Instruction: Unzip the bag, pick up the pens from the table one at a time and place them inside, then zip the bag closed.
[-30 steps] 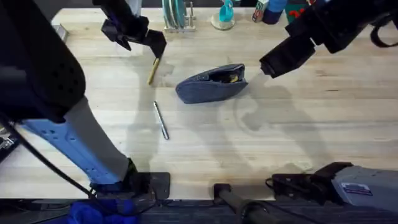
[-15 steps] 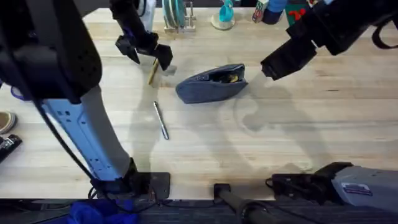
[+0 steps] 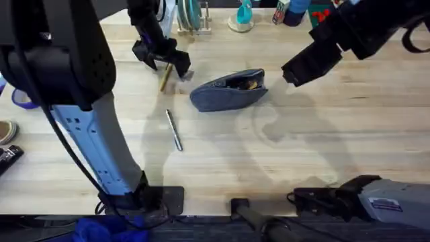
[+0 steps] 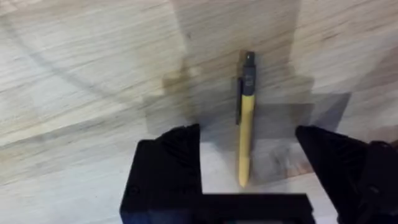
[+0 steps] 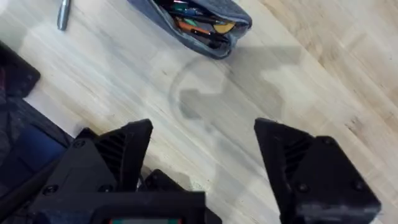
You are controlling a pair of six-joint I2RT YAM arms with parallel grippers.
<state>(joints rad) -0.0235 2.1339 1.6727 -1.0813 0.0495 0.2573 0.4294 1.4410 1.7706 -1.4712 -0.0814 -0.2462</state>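
Overhead – left arm: the left gripper (image 3: 164, 60) sits in the upper left of the frame, jaws apart over the top end of the yellow pen (image 3: 164, 78).
Overhead – pens: the silver pen (image 3: 174, 130) lies on the tabletop (image 3: 302, 154) below the yellow one, left of centre, well apart from both grippers.
Overhead – bag: the bag (image 3: 228, 91) lies just above centre, its zipper open and contents showing at its right end.
Overhead – right arm: the right gripper (image 3: 290, 74) hangs at the upper right, just beside the bag's right end, not touching it.
Left wrist – grasp: the yellow pen (image 4: 245, 118) runs lengthwise between the two black fingers (image 4: 171, 155), about midway, neither touching it.
Left wrist – doing it well: I judge the jaws should centre on the barrel and come low enough before closing – a closure off to one side may roll the pen away.
Right wrist – state: jaws wide apart and empty; the open bag (image 5: 193, 22) lies at the upper middle, coloured pens inside.
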